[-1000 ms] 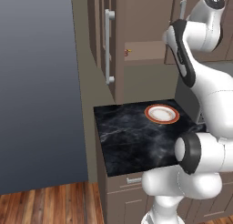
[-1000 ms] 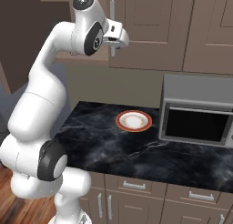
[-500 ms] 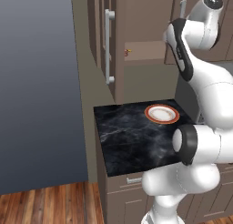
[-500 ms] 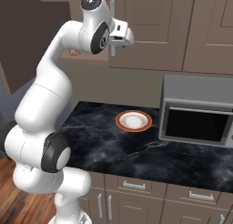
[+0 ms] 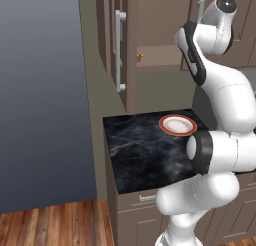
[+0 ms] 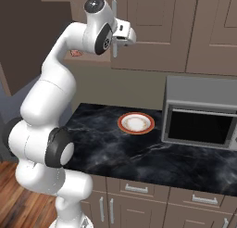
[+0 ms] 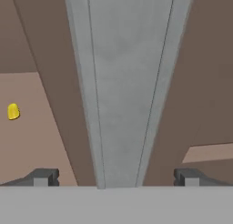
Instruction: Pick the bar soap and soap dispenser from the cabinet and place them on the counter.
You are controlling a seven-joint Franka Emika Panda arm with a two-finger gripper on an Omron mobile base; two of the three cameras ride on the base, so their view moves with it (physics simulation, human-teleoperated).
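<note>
I've reached the arm forward toward the cabinet (image 6: 152,32) since a second ago, so my gripper (image 7: 116,175), jaws wide apart and empty, now straddles a silver door handle (image 7: 123,82), while the soap (image 5: 139,57) sits on the shelf off to its left, not yet reached.

The left base view looks forward and down from behind the white arm's left, the arm rising at its lower right. The right base view looks from behind its right, the arm at lower left. Both share the black marble-patterned desk (image 5: 145,145) (image 6: 139,148), the orange-rimmed white plate (image 5: 177,125) (image 6: 136,123) and the brown wooden wall cabinet (image 5: 150,25) (image 6: 152,28). The hand view sits very close to a long silver bar handle (image 7: 125,86), looking along the gripper (image 7: 116,177).
</note>
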